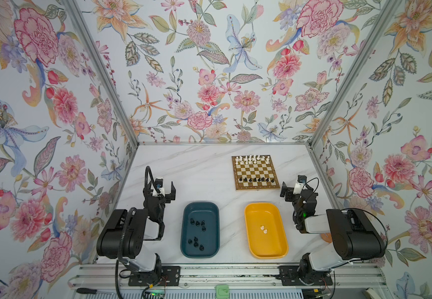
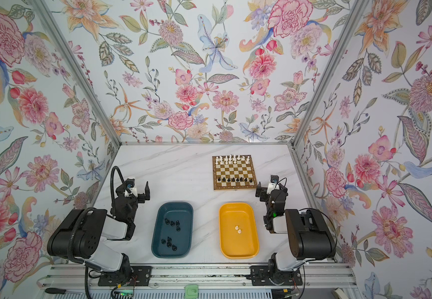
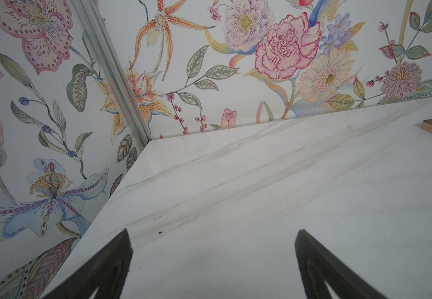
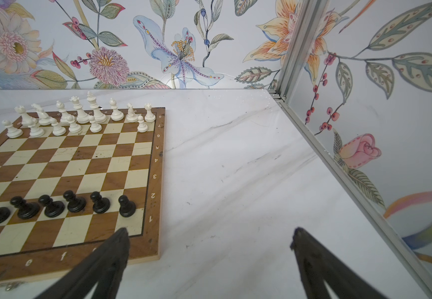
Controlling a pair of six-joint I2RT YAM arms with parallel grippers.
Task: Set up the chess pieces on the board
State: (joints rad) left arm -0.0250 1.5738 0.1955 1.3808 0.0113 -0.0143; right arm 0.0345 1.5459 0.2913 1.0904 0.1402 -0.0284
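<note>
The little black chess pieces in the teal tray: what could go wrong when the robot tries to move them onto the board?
1. The tiny black plastic chessmen lie bunched in the teal oblong tray. The left tool, wide open and far bigger, might pinch two or scatter them.
2. The empty nearest row of the square wooden chessboard sits right beside the row of standing black pawns. Setting a piece there could topple one.

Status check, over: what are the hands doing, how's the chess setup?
Left hand, right hand: open, empty. Chessboard part set. Black pieces wait in teal tray, few white pieces in yellow tray. Nothing in the way.
</note>
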